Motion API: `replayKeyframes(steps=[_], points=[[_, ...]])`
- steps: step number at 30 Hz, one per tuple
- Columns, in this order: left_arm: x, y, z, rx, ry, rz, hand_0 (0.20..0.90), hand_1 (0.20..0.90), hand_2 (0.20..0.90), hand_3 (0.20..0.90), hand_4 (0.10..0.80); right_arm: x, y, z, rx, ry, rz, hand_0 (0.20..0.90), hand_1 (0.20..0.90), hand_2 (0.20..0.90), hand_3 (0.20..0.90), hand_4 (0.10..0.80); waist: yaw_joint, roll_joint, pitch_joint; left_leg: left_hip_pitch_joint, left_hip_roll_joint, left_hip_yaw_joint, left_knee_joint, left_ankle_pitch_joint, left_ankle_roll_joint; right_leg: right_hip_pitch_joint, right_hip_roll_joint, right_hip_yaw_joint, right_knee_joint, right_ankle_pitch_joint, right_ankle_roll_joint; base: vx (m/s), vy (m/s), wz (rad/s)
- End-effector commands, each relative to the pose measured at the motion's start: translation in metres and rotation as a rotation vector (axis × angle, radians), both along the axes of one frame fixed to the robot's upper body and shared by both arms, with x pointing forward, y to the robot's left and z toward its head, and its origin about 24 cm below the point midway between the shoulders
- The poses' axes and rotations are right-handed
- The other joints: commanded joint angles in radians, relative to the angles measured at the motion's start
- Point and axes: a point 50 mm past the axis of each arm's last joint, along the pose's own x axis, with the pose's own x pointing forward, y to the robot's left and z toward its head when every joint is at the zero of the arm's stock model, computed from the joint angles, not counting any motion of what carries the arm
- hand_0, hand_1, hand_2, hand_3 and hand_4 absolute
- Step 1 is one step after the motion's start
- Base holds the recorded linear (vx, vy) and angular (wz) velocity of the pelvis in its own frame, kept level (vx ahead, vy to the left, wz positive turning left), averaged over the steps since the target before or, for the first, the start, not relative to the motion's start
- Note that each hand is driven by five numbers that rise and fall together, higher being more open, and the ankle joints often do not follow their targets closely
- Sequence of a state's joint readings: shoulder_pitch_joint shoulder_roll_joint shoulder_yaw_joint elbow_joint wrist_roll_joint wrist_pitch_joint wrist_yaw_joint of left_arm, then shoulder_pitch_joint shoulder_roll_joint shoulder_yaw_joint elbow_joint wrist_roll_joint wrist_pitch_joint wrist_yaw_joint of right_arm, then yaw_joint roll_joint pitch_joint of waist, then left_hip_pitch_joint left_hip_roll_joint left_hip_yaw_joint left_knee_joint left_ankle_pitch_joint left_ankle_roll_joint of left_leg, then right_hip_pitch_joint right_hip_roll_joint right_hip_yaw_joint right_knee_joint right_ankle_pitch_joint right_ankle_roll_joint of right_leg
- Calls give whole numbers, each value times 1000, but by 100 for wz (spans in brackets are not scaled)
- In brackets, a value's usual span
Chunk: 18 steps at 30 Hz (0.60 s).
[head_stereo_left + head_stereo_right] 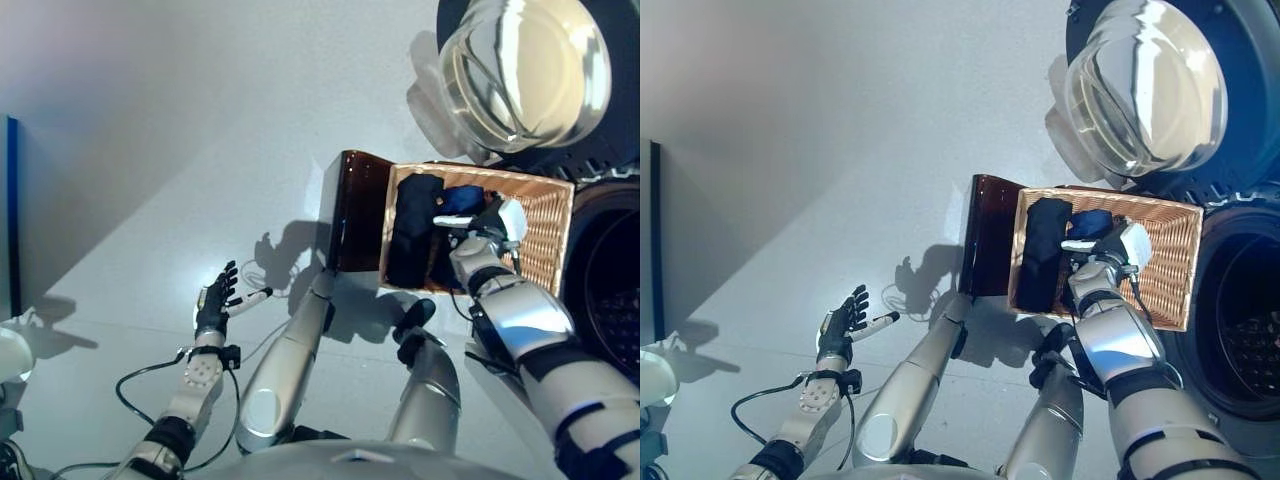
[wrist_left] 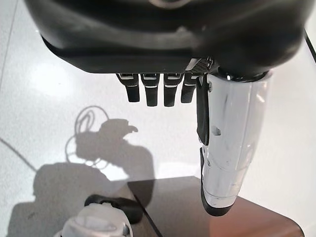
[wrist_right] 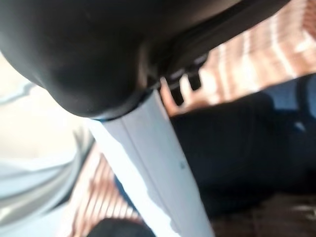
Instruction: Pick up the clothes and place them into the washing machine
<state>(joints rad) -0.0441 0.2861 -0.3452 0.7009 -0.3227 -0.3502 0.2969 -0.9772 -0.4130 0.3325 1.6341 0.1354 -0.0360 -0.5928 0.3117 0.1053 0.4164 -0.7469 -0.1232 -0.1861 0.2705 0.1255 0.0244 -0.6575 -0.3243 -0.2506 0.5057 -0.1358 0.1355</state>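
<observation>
Two garments, one basket, one washing machine

Head stereo pair looking down (shared basket), wrist cameras close along robot hands

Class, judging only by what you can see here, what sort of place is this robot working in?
Probably a laundry area: a front-loading washing machine with its glass door swung open, and a wicker basket of dark clothes on a dark-brown stand.

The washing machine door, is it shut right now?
No, the washing machine door is swung wide open, leaving the dark drum exposed beside the wicker basket.
</observation>
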Motion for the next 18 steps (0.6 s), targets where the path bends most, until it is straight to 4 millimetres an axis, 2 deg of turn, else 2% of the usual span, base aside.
replayKeyframes(steps=[1, 7, 11, 12, 14, 16, 18], points=[[-10, 1, 2, 17, -36, 10, 900, 900, 900, 900, 800, -21, -53, 19, -173, 3, -155, 900, 900, 900, 900, 800, 28, 74, -25, -70, -24, 69, 125, -143, -29, -17, 29, 26, -21, 41, -75, -3, 40, 4], [-11, -4, 2, 7, -40, 5, 900, 900, 900, 900, 800, -29, -62, 17, -255, 64, -144, 900, 900, 900, 900, 800, 24, 110, -27, -88, -39, 79, 124, -137, -24, -47, 15, 45, 3, 38, -75, 10, 44, 5], [-8, -7, 2, -1, -43, 11, 900, 900, 900, 900, 800, -26, -57, 13, -267, 80, -103, 653, 653, 653, 653, 624, 19, 120, -27, -101, -42, 84, 131, -138, -21, -62, 6, 51, 12, 38, -74, 0, 0, 0], [-8, -7, 2, -1, -43, 11, 900, 900, 900, 900, 800, -26, -57, 13, -267, 80, -103, 549, 549, 549, 549, 549, 19, 120, -27, -101, -42, 84, 131, -138, -21, -62, 6, 51, 12, 38, -74, 0, 0, 0], [-7, -10, 2, -10, -44, 6, 900, 900, 900, 900, 800, -25, -53, 10, -270, 89, -81, 516, 516, 516, 516, 525, 20, 127, -23, -106, -45, 81, 131, -136, -21, -67, 0, 45, 17, 39, -71, 0, 0, 0], [-6, -11, 2, -10, -44, 4, 900, 900, 900, 900, 800, -25, -50, 7, -259, 89, -72, 373, 373, 373, 373, 424, 21, 129, -21, -103, -47, 80, 128, -134, -21, -66, -2, 41, 19, 39, -70, 0, 0, 0], [-7, -12, 0, -7, -34, 0, 900, 900, 900, 900, 800, -26, -47, 2, -248, 93, -66, 340, 340, 340, 340, 400, 22, 129, -24, -99, -49, 77, 122, -132, -21, -62, -3, 39, 18, 37, -70, 25, -11, 6]])
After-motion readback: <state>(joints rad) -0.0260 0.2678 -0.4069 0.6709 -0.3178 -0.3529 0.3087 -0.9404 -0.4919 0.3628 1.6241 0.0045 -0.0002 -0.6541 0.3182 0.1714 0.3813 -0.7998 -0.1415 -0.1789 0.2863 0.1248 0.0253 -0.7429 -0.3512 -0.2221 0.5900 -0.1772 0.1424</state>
